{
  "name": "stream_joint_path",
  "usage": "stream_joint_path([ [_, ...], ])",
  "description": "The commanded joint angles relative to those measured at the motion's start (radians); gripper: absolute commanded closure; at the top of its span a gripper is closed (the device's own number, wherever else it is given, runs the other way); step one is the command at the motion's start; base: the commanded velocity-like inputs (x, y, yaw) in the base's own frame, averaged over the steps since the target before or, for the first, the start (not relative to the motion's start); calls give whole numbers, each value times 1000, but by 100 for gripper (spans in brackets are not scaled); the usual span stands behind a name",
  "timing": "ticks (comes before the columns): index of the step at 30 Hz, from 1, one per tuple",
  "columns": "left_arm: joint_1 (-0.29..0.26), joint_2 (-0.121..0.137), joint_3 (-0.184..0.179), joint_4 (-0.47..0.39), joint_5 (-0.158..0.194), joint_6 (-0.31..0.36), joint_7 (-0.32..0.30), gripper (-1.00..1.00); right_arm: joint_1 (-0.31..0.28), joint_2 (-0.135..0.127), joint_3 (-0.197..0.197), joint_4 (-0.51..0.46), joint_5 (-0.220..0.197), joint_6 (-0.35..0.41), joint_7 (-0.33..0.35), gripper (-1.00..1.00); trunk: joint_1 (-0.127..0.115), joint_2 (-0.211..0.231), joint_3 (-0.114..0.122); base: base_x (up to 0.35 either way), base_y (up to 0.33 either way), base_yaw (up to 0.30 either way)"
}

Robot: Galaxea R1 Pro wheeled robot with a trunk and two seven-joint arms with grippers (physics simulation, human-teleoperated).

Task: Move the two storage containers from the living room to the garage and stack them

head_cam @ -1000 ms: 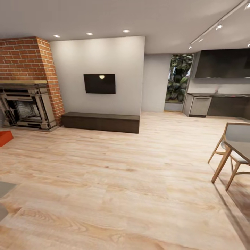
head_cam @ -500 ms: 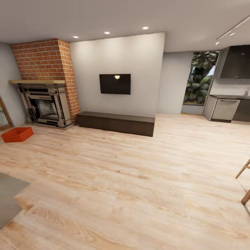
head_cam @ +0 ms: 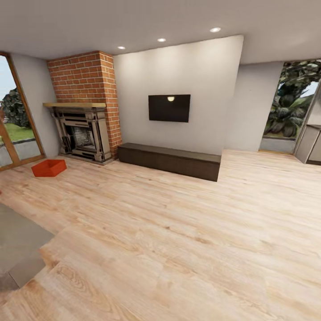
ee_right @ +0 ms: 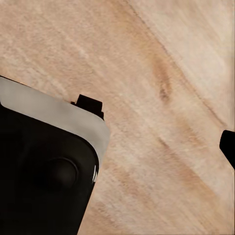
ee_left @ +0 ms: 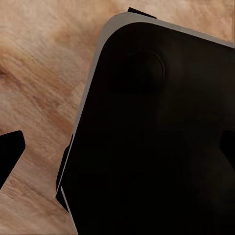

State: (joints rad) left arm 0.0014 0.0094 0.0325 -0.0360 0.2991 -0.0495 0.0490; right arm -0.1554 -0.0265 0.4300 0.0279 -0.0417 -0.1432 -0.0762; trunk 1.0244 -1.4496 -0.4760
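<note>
One red-orange storage container point(head_cam: 49, 168) sits on the light wood-plank floor point(head_cam: 178, 232) of the living room, far off at the left, in front of the fireplace point(head_cam: 82, 136). In the left wrist view my left gripper point(ee_left: 117, 152) is open, its dark fingertips point(ee_left: 11, 155) at opposite edges of the picture, above the robot's black base point(ee_left: 156, 137). In the right wrist view my right gripper point(ee_right: 117, 147) is open and empty, one fingertip point(ee_right: 228, 147) at the picture's edge over the planks.
A red brick chimney point(head_cam: 87, 80) rises over the fireplace. A low dark bench point(head_cam: 171, 160) runs under a wall-mounted screen point(head_cam: 169, 108). A glass door point(head_cam: 13, 129) is at the far left, a grey surface point(head_cam: 18, 245) at the lower left, and a plant-filled window point(head_cam: 292, 107) at the right.
The camera has turned left, so the whole picture has shifted right. The container has come fully into view, and the chair and most of the kitchen units have left at the right.
</note>
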Motion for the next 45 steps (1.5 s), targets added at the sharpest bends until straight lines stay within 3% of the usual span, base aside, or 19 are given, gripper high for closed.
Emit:
stream_joint_path([
  [1,0,0,3,-1,2,-1,2,-100,-1,0,7,3,-4,-6,-2,-100,1,0,-1,325,0,268],
  [17,0,0,3,-1,3,-1,2,-100,-1,0,7,3,-4,-5,-4,-100,1,0,-1,325,0,245],
  [36,0,0,3,-1,3,-1,2,-100,-1,-9,12,3,-4,-4,-5,-100,1,0,-1,325,0,8],
  [45,0,0,3,-1,3,-1,2,-100,-1,1,12,3,-3,5,1,-100,1,0,-1,325,0,0],
])
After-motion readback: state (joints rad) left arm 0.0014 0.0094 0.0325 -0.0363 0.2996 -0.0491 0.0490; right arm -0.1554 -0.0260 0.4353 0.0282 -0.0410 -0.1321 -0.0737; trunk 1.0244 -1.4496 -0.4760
